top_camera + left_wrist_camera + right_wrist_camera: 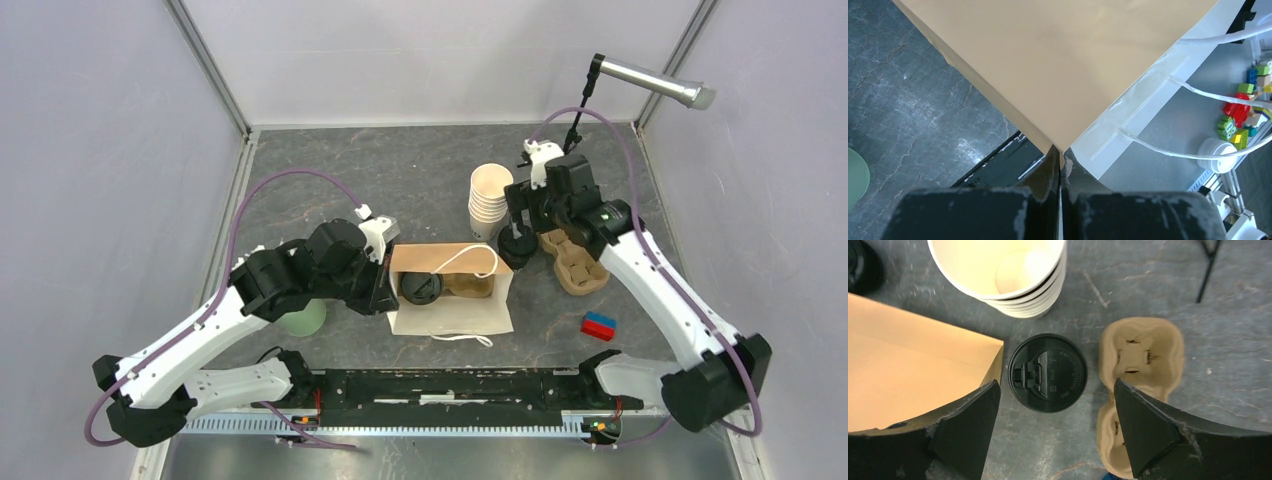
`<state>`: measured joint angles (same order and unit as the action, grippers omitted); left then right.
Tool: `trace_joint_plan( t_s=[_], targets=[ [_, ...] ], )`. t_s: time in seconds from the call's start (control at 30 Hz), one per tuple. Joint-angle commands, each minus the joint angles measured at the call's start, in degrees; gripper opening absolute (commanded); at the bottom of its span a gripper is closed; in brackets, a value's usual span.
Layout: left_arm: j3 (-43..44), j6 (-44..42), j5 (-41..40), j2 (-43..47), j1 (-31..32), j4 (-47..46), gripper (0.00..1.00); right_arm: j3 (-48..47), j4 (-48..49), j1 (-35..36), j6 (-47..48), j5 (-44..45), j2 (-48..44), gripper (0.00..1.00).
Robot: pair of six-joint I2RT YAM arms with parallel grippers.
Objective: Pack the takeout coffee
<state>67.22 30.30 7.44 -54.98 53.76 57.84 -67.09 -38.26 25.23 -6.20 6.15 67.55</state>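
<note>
right gripper [1055, 384] spread wide over 1 lidded cup [1048, 372] on the surface [1173, 280] between paper bag [908, 350] and cup carrier [1140, 352]; a finger could snag either and tip it. left gripper [1060, 165] pinches the bag edge; a slip closes the opening.

The left arm reaches right from the near left, left gripper [1060, 159] pinched closed; right arm extends far, right gripper [1057, 385] pointing down, jaws wide apart.
</note>
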Motion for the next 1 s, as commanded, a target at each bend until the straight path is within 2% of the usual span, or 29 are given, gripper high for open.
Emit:
trace_joint_plan(
  t_s=[0.0,0.1,0.23,0.33,0.6,0.97],
  targets=[
    [0.2,-4.3,0.3,0.8,0.1,0.4,0.02,-0.5,0.6,-0.7,2.7,-10.4,3.7,0.93],
    [0.0,-4.8,0.0,1.0,0.2,0.5,0.02,-2.2,-0.8,-0.9,5.6,-12.0,8.0,0.96],
    [0.0,-5.4,-0.9,1.2,0.2,1.2,0.02,-4.2,-2.4,-0.9,7.6,-9.7,11.3,0.95],
    [0.0,-5.3,-1.3,1.2,0.1,1.5,0.02,-7.5,-7.2,-0.9,8.4,-9.3,14.5,0.95],
    [0.3,-5.1,-2.8,1.2,0.1,2.0,0.02,-9.1,-12.3,-1.0,9.5,-10.8,17.9,0.98],
    [1.5,-5.1,-2.9,0.2,0.1,2.9,0.02,-8.2,-10.9,-2.1,10.2,-11.1,19.8,0.98]
  ],
)
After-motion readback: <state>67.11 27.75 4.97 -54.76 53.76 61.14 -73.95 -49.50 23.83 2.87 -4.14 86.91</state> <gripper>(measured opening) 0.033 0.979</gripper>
